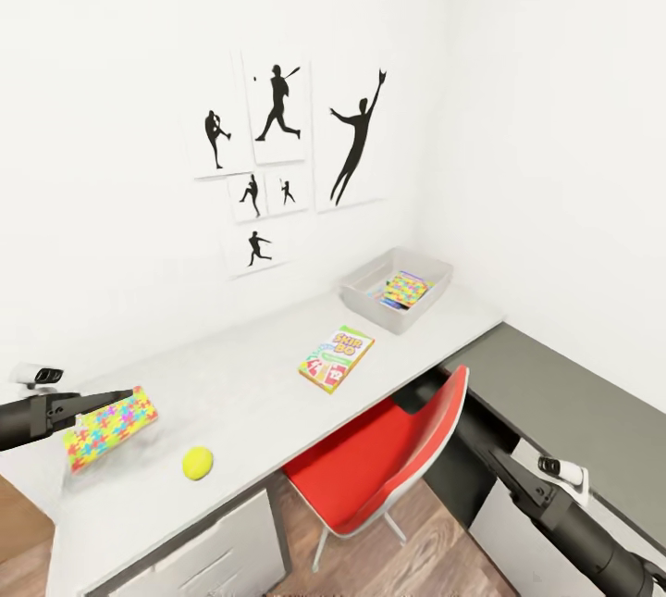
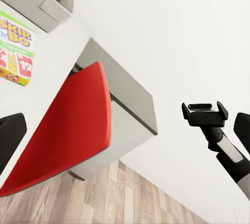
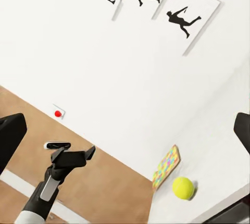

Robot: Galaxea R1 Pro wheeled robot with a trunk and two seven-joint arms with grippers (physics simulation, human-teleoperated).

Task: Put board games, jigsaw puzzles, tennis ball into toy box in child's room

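Left arm, black, reaches in low from left edge of head view, forearm near level; left pincer (image 1: 116,396) at its tip, jaw state unclear there. In right wrist view left pincer (image 3: 78,154) shows fingers parted, nothing between. Right arm low at right, angled upward; right pincer (image 2: 204,112) open, empty.

Long pale table (image 1: 259,366) running along the white wall. Lying directly on it: a grey toy box (image 1: 396,288) sitting at the far right end; a Skip-Bo game box (image 1: 337,358) lying flat near the middle, apart from the toy box; a yellow-green tennis ball (image 1: 197,463) resting near the front edge; a multicoloured jigsaw puzzle (image 1: 109,428) lying at the left end, near the ball.
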